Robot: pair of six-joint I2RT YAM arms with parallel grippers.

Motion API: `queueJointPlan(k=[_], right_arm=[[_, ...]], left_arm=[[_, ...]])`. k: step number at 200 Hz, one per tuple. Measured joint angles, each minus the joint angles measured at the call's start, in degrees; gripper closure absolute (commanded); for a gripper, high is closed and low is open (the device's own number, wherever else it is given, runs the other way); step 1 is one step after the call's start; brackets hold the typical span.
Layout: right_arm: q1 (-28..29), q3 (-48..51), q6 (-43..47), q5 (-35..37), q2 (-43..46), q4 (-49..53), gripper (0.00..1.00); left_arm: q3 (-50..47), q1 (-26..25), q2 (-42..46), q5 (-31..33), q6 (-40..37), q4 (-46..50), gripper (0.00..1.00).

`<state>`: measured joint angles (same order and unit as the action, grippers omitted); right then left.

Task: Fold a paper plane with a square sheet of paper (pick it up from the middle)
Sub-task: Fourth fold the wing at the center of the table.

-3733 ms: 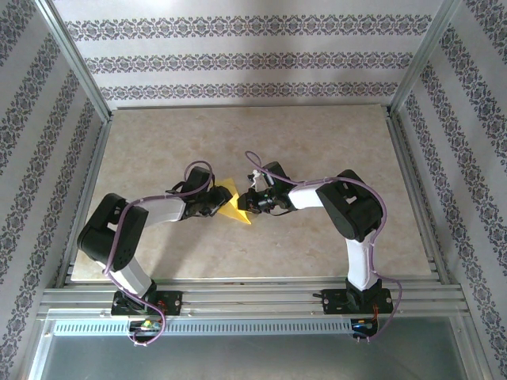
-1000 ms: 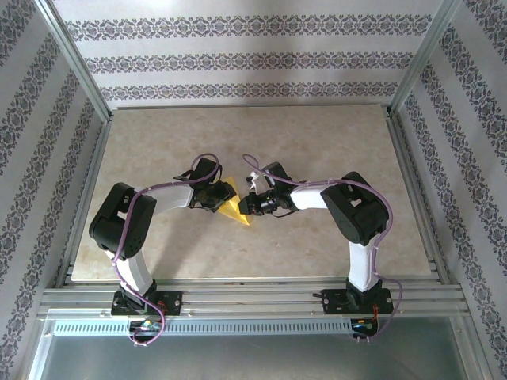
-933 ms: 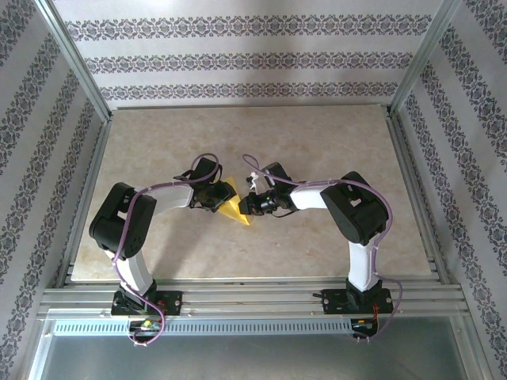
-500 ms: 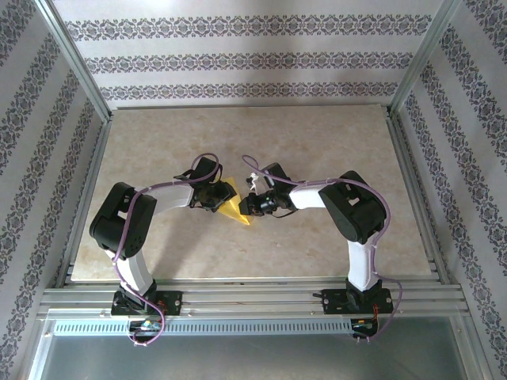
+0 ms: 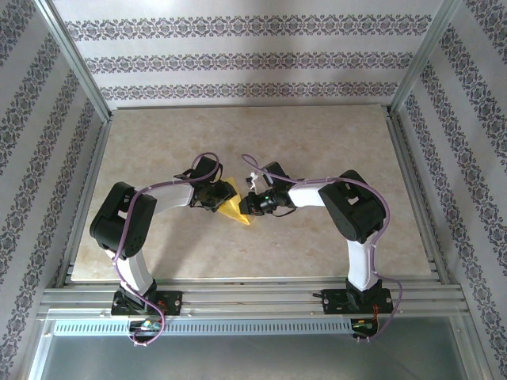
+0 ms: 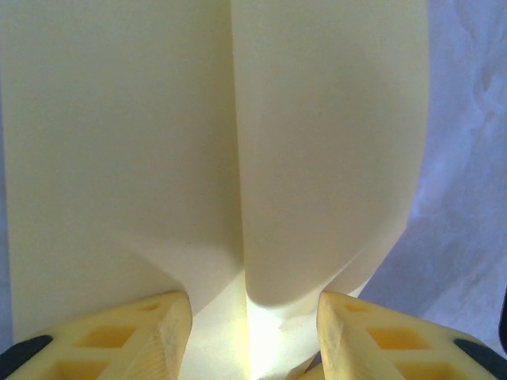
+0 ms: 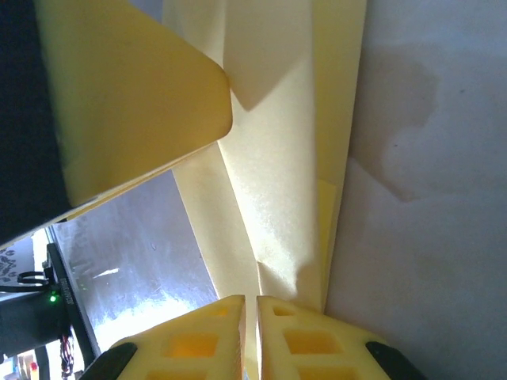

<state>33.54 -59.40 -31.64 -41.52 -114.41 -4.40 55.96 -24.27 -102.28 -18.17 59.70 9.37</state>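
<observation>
At table [image 5: 333, 150] centre, yellow paper [image 5: 232, 207], right wrist view, right tool [image 7: 251, 307] pinching it, left wrist view, left tool [image 6: 252, 307] spread

Floral-striped walls [image 5: 238, 59], marbled beige tabletop [image 5: 238, 131]

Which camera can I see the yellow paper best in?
The left wrist view: the yellow paper looks big and close, its middle fold plain. The right wrist view shows a folded strip pinched in the right gripper. The top view shows a small wedge between the arms.
</observation>
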Motion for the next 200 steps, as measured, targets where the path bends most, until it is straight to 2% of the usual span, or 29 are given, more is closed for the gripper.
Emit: queueJointPlan(k=[59,91,139,167,200], right_arm=[[0.0,-1.9,0.6,0.5,-0.6,3.5,0.85],[0.1,-2.9,0.6,1.1,-0.9,5.3,0.85],[0.4,-4.0,0.6,1.9,-1.2,7.2,0.85],[0.4,-4.4,0.6,2.1,-1.4,8.0,0.86],[0.5,-5.0,0.6,2.5,-1.5,8.9,0.86]], left_arm=[[0.3,0.0,0.8,-1.3,-1.0,0.6,0.50],[-0.3,0.5,5.4,-2.4,-1.0,0.3,0.51],[-3.2,2.2,11.6,-4.4,-2.6,-3.6,0.61],[-5.5,2.3,10.8,-7.5,-3.2,-8.2,0.71],[-7.1,2.3,5.9,-12.1,-2.8,-15.1,0.79]])
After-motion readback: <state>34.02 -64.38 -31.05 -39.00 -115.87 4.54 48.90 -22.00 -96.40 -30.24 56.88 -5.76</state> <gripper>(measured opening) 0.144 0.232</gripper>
